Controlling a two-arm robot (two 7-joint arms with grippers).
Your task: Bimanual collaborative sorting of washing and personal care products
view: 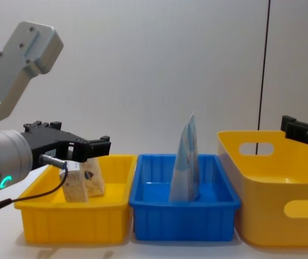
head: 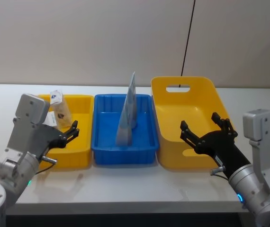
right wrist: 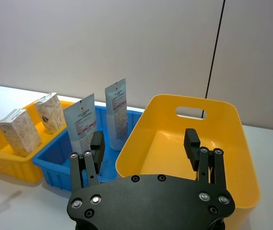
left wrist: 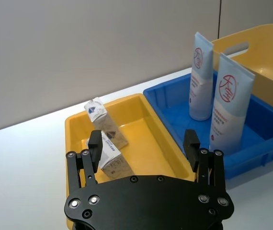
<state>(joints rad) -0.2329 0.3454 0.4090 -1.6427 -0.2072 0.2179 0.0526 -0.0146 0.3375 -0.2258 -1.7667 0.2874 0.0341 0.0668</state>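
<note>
Head view: three bins stand in a row on the table [head: 125, 184]: small yellow bin [head: 80, 100], blue bin [head: 123, 152], large yellow bin [head: 182, 81]. Two tan packs [head: 61, 109] sit in the small yellow bin. Two pouches [head: 128, 116] stand upright, close together, in the blue bin.

The left gripper [head: 73, 131] hovers over the near side of the small yellow bin, fingers spread wide and empty. The packs lie below and just ahead of its fingertips, untouched.

The right gripper [head: 200, 124] hovers over the front of the large yellow bin, fingers wide apart, holding nothing. The pouches stand well apart from it.
</note>
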